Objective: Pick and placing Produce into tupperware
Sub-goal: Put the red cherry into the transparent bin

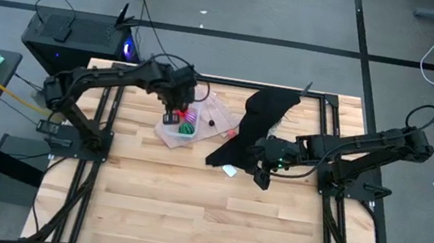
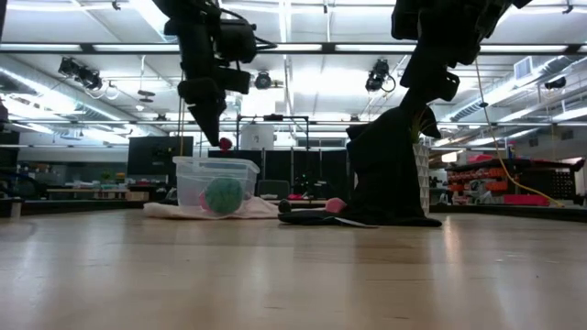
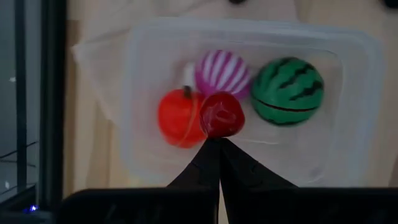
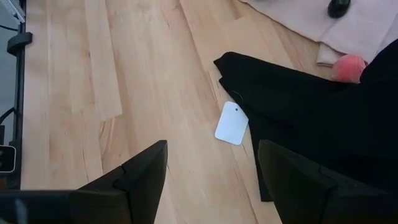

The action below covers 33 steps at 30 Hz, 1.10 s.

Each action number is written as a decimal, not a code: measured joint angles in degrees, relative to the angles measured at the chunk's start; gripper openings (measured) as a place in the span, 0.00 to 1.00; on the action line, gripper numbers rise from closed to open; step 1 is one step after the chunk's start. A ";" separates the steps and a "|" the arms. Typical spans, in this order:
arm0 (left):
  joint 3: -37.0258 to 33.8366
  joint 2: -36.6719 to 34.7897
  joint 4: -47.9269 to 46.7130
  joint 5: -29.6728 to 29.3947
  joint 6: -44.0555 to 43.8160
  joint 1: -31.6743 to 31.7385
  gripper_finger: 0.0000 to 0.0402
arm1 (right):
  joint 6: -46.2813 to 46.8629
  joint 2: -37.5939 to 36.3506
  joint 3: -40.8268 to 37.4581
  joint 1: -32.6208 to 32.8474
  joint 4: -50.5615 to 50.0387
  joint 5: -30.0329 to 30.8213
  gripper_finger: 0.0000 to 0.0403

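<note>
The left gripper (image 3: 219, 140) hangs above the tupperware (image 3: 354, 93), which stands on the far left part of the wooden table (image 1: 203, 214). Its two fingers are pressed together to a point, and at this point sits a small dark red fruit piece (image 3: 221, 114). In the low view the same small red piece (image 2: 225, 143) is seen at the tip of the fingers, above the rim of the container and not touching it. The jaws are narrow, closed on this piece.

Inside the tupperware three pieces of produce lie close together: an orange-red round one with a small stem (image 3: 179, 118), a magenta one with white stripes (image 3: 222, 72), and a green striped one like a watermelon (image 3: 286, 91). The magenta one touches the orange-red one and lies just beside the green one. In the low view the green ball (image 2: 223, 194) shows through the clear wall of the container. The container rests on a pale sheet (image 1: 220, 113).

The right gripper (image 4: 212, 171) is over bare wood near the middle of the table, at the edge of a black cloth (image 4: 323, 118). Its fingers stand wide apart and hold nothing. Between them, farther off, a small white tag (image 4: 231, 123) lies on the wood, touching the border of the cloth. A pink round piece (image 4: 348, 67) lies at the edge of the cloth, partly hidden by it, beside the pale sheet. A small dark thing (image 4: 339, 7) rests on the sheet; what it is I cannot tell
</note>
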 joint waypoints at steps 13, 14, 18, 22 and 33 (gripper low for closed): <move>0.02 2.79 -3.88 -0.49 3.70 -2.27 0.01 | 0.10 0.00 0.00 0.02 0.11 0.17 0.64; 0.02 2.79 -4.06 -0.47 3.80 -2.27 0.01 | 0.22 0.00 0.00 0.01 0.11 0.20 0.64; 0.02 2.79 -4.14 -0.47 4.39 -2.33 0.01 | 0.35 0.00 0.00 0.02 0.30 0.27 0.64; 0.02 2.79 -4.14 -0.47 4.84 -3.00 0.01 | 0.42 0.00 0.00 0.00 0.28 0.63 0.64; 0.02 4.13 -4.55 -0.17 4.93 -3.10 0.01 | 0.44 0.00 0.00 0.01 0.28 0.63 0.64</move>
